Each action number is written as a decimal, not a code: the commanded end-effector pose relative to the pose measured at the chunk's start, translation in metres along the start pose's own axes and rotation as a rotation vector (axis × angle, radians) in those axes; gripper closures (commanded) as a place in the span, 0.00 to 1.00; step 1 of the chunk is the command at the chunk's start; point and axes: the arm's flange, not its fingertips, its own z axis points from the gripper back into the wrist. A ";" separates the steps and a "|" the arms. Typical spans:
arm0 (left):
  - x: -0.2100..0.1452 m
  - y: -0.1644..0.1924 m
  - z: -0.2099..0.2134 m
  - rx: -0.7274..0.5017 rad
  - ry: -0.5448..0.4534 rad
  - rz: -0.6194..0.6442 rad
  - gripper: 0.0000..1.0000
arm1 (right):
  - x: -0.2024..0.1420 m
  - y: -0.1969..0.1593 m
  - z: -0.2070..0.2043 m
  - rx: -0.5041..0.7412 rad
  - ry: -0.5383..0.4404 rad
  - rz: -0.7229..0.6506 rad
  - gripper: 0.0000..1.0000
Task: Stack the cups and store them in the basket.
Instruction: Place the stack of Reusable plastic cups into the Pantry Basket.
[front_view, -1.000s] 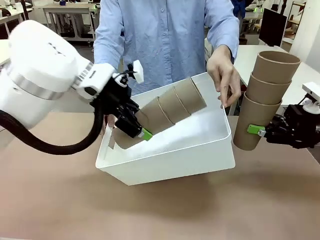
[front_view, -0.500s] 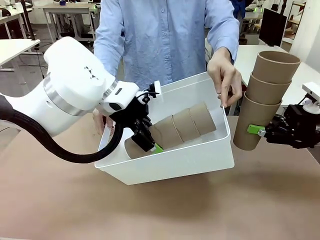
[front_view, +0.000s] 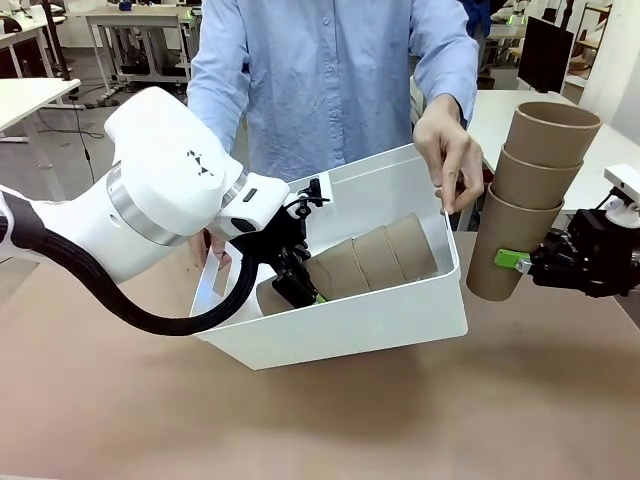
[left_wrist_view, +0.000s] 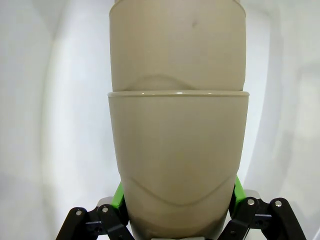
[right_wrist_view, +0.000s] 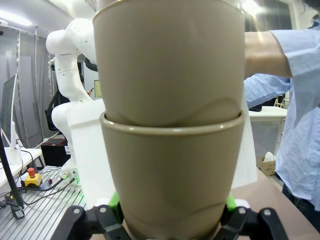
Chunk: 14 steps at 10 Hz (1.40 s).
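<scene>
My left gripper (front_view: 300, 290) is down inside the basket (front_view: 400, 322), jaws clamped across the base end of the lying stack (front_view: 378, 258). On the left wrist feed the green pads (left_wrist_view: 119, 199) press both sides of the lowest cup, and the other cups run straight out beyond the fingertips with white basket wall around them. That stack lies on its side, rims pointing away from the fingers toward the basket's far right corner, where the person's hand (front_view: 450, 160) pinches the rim. My right gripper (front_view: 522, 263) is closed on the upright stack (front_view: 532, 190), outside the basket and apart from it. Its pads nip the bottom cup low down, and two nested cups rise above the fingers, open mouth on top. I cannot tell whether that stack's base touches the table (front_view: 330, 420). On the right wrist feed the gripped cup sits tight between the pads.
</scene>
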 end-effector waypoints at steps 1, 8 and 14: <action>0.003 0.005 -0.002 -0.007 -0.054 -0.008 0.10 | 0.004 0.000 0.000 0.000 -0.003 0.011 0.15; 0.006 0.001 0.090 -0.138 -0.166 0.009 0.00 | 0.004 0.000 0.000 0.000 -0.003 0.011 0.15; -0.080 0.021 0.264 -0.100 -0.468 0.036 0.00 | 0.004 0.000 0.000 0.000 -0.003 0.011 0.15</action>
